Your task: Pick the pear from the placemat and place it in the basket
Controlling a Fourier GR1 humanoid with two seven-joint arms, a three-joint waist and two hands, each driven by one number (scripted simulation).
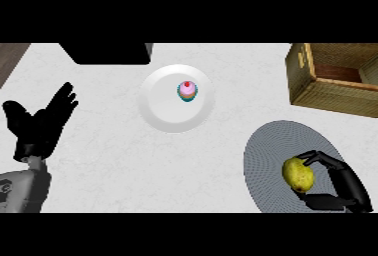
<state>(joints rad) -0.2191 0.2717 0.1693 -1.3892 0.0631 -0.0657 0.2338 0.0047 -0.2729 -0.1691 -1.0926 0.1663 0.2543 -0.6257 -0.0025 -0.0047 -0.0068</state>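
Note:
A yellow-green pear lies on a round grey placemat at the lower right of the counter. My right hand is beside the pear on its right, with fingers curled over its top and the thumb under its lower end. The basket, a brown wooden box with an open top, stands at the upper right, just beyond the placemat. My left hand rests open at the left edge, fingers up, far from the pear.
A white plate holding a small pink and teal cupcake sits at the middle of the counter. A black block stands at the back, left of centre. A brown strip shows at the top left corner.

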